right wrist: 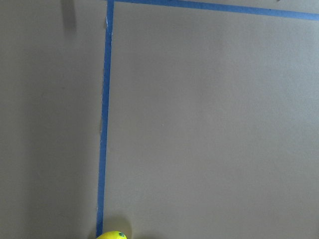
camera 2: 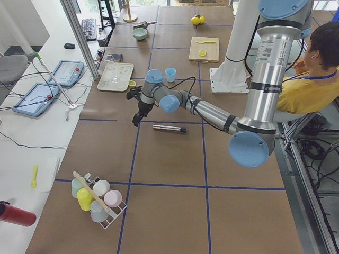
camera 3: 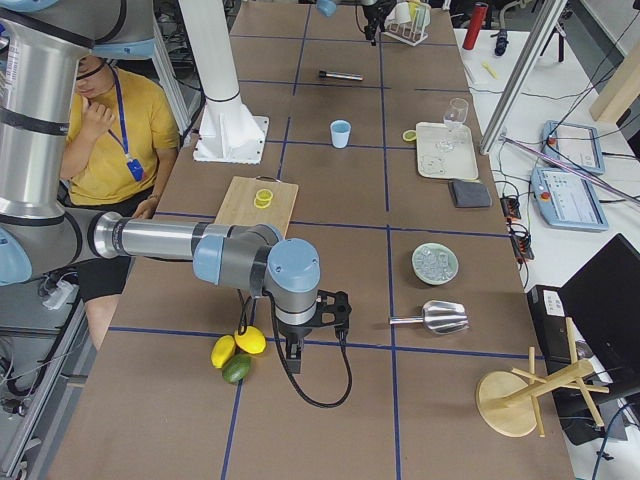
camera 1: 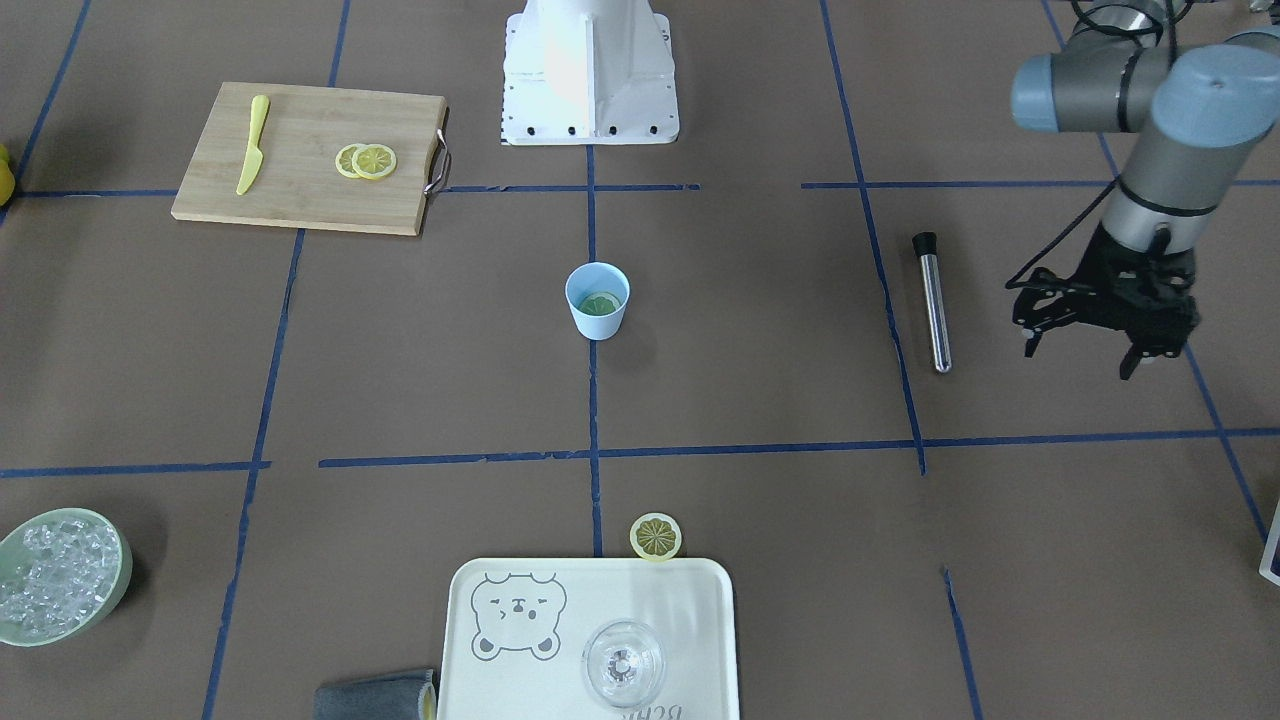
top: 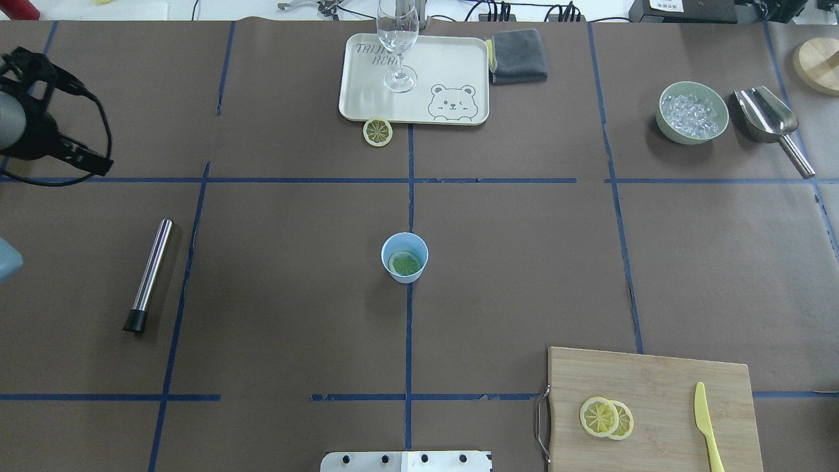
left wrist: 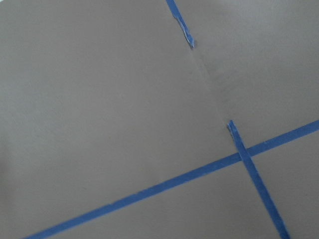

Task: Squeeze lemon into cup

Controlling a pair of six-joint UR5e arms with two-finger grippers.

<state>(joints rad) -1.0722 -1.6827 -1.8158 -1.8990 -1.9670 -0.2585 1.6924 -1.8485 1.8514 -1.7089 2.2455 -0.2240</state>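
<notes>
My left fingers (camera 1: 1133,358) hang apart above the worktop (camera 1: 760,330), holding nothing, with only brown paper and blue tape beneath them in the wrist view. Just inward of them lies a steel rod (camera 1: 932,300) with a black cap, flat on the worktop and clear of my fingertips.

Well beyond the rod, out toward the middle of the worktop, stands the cup (camera 1: 597,325), upright. A lemon slice (camera 1: 601,303) rests inside it, low down and probably flat on the bottom, though the blue walls shade it greenish.

Farther still from my left fingers, past the cup, is a cutting board (camera 1: 300,200) carrying two more slices (camera 1: 367,161), one overlapping the other, and a yellow knife (camera 1: 252,145) apart from them. Across the worktop from my base, a single slice (camera 1: 656,536) lies touching the edge of a pale tray (camera 1: 690,600); a clear glass (camera 1: 622,662) stands on that tray. A green bowl of ice (camera 1: 110,600) sits toward the far corner.

My right fingers (camera 3: 293,355) show only in the side view, pointing down over the worktop, and I cannot tell whether they are apart or together. Two whole lemons (camera 3: 238,345) and a lime (camera 3: 236,370) lie just beside them.
</notes>
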